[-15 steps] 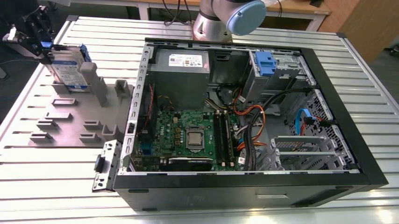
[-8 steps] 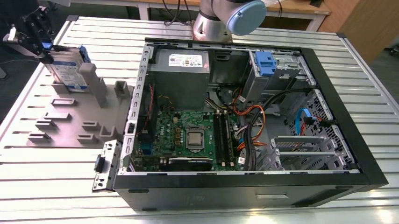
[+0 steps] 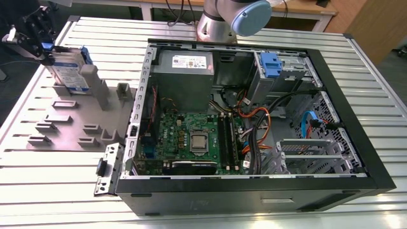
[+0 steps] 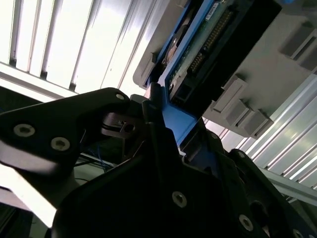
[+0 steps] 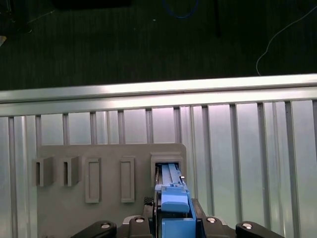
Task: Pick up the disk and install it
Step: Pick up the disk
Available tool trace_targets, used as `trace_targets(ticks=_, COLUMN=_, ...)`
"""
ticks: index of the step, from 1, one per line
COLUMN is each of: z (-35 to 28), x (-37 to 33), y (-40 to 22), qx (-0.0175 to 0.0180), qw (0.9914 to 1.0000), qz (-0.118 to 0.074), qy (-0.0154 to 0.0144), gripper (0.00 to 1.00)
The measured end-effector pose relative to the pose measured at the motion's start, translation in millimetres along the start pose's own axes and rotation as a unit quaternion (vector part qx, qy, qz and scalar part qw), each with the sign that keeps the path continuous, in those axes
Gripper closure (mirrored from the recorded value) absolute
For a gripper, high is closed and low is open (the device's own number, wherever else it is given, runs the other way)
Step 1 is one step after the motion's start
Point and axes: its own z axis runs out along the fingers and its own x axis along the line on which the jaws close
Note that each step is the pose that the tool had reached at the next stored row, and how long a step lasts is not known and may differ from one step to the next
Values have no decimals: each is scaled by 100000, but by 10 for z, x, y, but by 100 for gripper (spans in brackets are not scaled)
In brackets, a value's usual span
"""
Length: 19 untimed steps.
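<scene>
Labels on disk (image 3: pixel 67 72), power supply (image 3: pixel 184 76) — unreadable

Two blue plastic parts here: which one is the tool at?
The disk standing upright in the grey fixture, exterior view's left; the other, a blue handle, sits on the cage inside the case.

Arm (image 3: pixel 215 27): silver-grey tubular joint housing, closed by a pale blue round end cap (image 3: pixel 250 16). Gripper (image 4: pixel 161 116): matte black body of angular plates with rounded edges, seen in the second wrist view. Small silver screws (image 4: pixel 179 199) sit in shallow recesses.
</scene>
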Motion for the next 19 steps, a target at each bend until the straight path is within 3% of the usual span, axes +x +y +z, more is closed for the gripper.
trace_targets(ticks=1, z=0, x=0, y=0, qx=0, qw=100000, qz=84, qy=-3, gripper=62)
trace_targets(ticks=2, z=0, x=0, y=0, qx=-1, qw=100000, qz=162, qy=-2, gripper=56)
trace_targets(ticks=13, z=0, x=0, y=0, qx=5, qw=99995, qz=1030, qy=-5, gripper=56)
trace_targets(ticks=19, z=0, x=0, y=0, qx=-1, qw=99999, qz=-340, qy=6, gripper=56)
